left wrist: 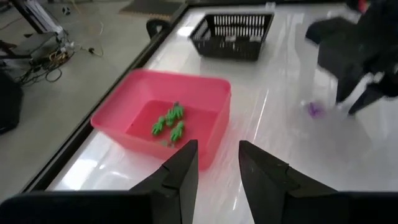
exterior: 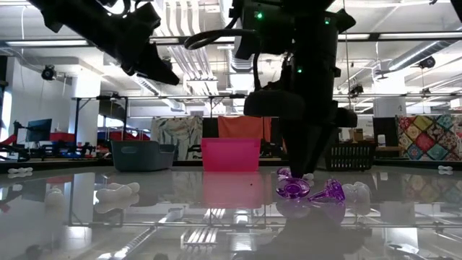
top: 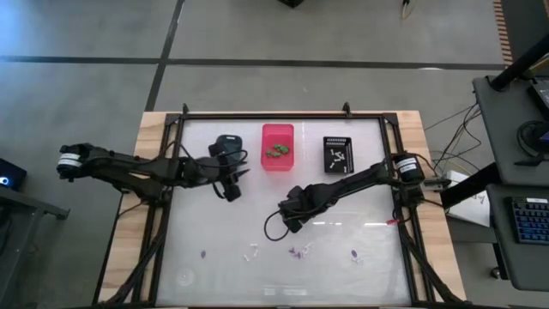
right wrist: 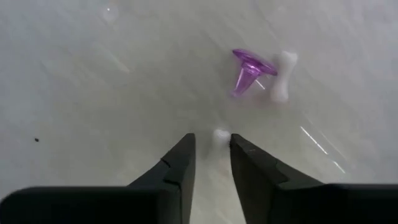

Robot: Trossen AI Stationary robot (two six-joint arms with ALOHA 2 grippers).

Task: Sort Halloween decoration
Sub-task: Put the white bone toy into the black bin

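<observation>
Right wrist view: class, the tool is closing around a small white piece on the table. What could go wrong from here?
1. The right tool shows only the tip of the white piece between its fingers; it may squirt out.
2. The purple trinket and white bone touch nearby; a sweep could scatter them.
3. The glossy table may let pieces slide.

No readable text, label, brand, number or sign shows in any view.

Pink bin (left wrist: 205, 118), green trinkets (left wrist: 169, 122) inside; black basket (left wrist: 233, 34); purple hat trinket (right wrist: 250, 70); white bone (right wrist: 283, 76).
</observation>
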